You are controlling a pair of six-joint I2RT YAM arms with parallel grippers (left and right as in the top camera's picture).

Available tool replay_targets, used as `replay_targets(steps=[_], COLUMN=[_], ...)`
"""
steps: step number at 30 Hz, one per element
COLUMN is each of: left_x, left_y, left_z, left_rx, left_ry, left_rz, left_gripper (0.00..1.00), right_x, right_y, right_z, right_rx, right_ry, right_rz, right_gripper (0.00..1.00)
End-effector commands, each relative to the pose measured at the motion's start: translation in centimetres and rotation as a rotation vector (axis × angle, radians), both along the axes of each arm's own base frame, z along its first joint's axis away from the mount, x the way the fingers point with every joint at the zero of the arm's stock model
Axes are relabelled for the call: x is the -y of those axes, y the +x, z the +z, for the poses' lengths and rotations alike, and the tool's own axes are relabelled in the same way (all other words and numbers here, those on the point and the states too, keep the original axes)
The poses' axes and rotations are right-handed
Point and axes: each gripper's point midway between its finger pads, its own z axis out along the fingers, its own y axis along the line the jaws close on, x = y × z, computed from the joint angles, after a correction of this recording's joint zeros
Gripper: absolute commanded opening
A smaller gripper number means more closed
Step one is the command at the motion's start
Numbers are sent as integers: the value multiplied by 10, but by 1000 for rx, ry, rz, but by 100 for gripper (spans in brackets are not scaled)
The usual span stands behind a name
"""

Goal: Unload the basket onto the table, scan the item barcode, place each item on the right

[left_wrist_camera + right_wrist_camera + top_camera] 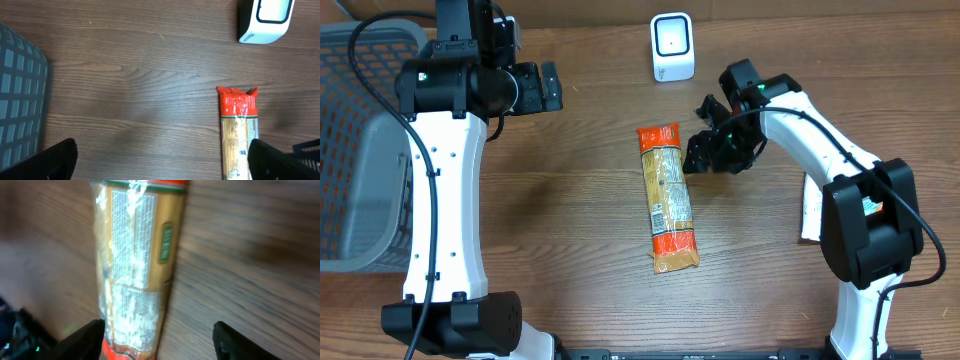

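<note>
The pasta packet (668, 198) lies flat mid-table, with the scanner (673, 47) at its 12 o'clock. The right gripper (698, 140), spread and empty, hovers at its 2 o'clock; it should straddle the narrow width squarely.

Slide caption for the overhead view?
Pasta packet lies flat near the white barcode scanner; right gripper open beside the packet, left gripper open farther off.

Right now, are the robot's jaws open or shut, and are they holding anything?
Left gripper: jaws open, holding nothing.
Right gripper: jaws open over the pasta packet, not gripping it.
</note>
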Motion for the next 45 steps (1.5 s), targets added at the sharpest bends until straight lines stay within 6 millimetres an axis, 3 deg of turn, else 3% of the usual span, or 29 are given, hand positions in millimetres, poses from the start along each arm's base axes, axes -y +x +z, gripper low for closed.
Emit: replay_targets(steps=[1,6,19,23,27,29,34,37,40,45], left_x=[0,0,0,0,0,0,0,0,0,0], left_y=[1,1,1,1,1,1,1,1,1,1], left_z=[0,0,0,0,0,0,0,0,0,0], left_rx=[2,3,3,3,3,3,2,3,3,3], left_ry=[13,13,13,13,13,13,13,13,13,13], left_rz=[-12,-12,-12,-12,-12,-12,-12,-12,-12,-12], left_gripper=[100,100,100,100,100,100,100,100,100,100], right_x=[-23,-32,-22,-13,-13,-13,-13,-10,-13,-34], right_y=[-26,-49,-67,-63,-63,-64,-67,-69,-66,-53], right_z=[-5,-30,-73,-93,-112,-114,-111,-102,-80,-20], right_rx=[-31,-56,-39,-4,-1,-8,-31,-80,-145,-180], right_ry=[93,107,97,37,26,24,30,32,87,312], right_rz=[93,130,135,130,131,131,129,116,95,111], right_gripper=[74,74,73,59,24,19,5,4,4,4])
